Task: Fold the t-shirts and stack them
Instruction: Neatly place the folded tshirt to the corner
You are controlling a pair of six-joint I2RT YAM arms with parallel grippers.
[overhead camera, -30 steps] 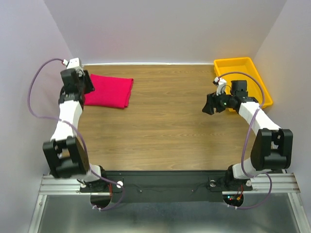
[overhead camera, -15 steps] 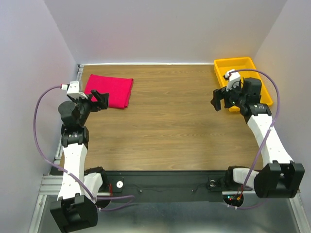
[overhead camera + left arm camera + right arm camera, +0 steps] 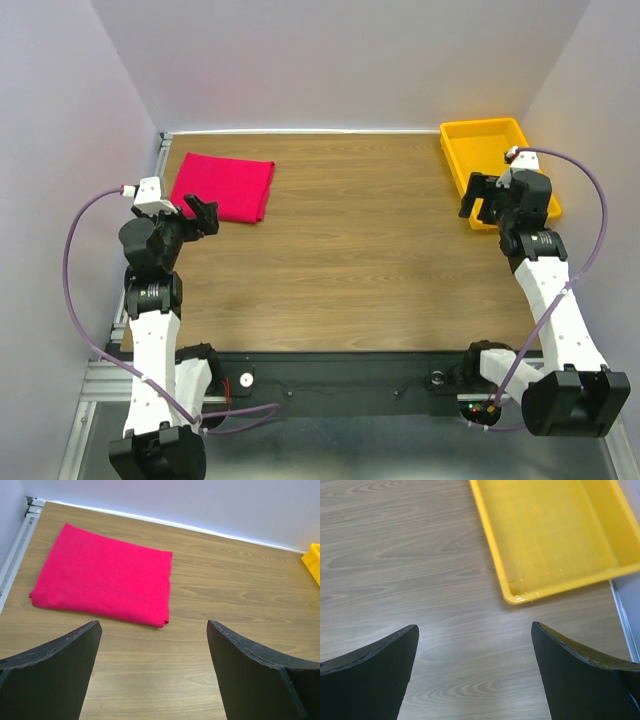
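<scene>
The red t-shirt (image 3: 224, 187) lies folded into a flat rectangle at the far left of the wooden table; it also shows in the left wrist view (image 3: 105, 580). My left gripper (image 3: 197, 212) is open and empty, raised just near and left of the shirt, apart from it; in its own view the gripper (image 3: 152, 630) has bare table between the fingers. My right gripper (image 3: 481, 198) is open and empty, raised at the near left edge of the yellow tray; in its own view the gripper (image 3: 475, 630) is over bare wood.
A yellow plastic tray (image 3: 530, 165) stands at the far right corner, empty in the right wrist view (image 3: 510, 587). A white wall runs along the table's far edge. A metal rail (image 3: 20, 535) borders the table's left side.
Both arms have moved up. The left gripper came off the shirt's left end; the right gripper moved right toward the tray. The folded shirt stayed put.
</scene>
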